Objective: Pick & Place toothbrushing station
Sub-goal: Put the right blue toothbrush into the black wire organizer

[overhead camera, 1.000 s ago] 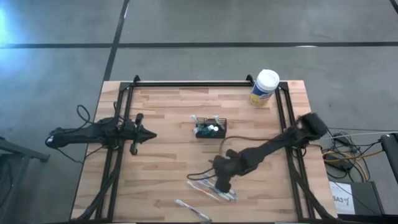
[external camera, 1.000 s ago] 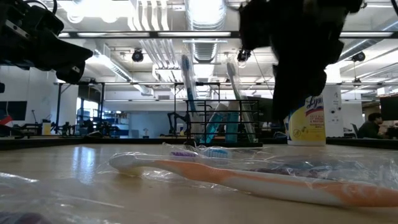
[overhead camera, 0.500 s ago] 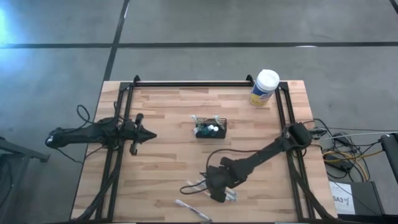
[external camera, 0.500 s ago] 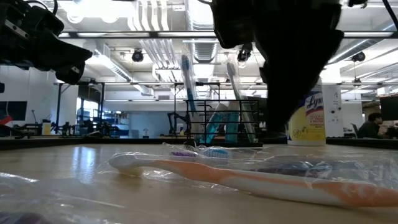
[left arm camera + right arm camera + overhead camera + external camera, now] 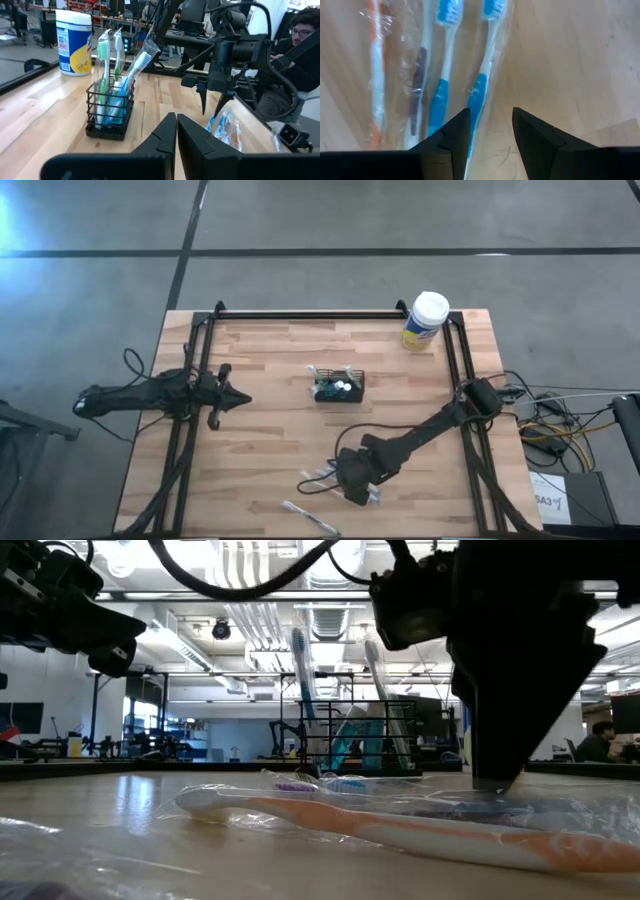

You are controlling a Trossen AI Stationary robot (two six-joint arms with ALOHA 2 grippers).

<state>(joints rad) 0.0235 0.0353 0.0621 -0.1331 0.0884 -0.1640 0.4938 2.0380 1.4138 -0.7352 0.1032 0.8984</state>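
Toothbrushing station sits mid-frame on the desk. Right end effector, way nearer than the left, hangs low in frame, partly open and empty, over wrapped toothbrushes whose handles run across its reach.

Only 1 legible mark: "SA3", black print on a white sheet lying off the table, just past its front right corner, high view; smaller print beneath it too fine to read. Yellow-and-blue label on the white-lidded canister at the table's far right corner: printed, but not legible. No other readable text, number or sign.
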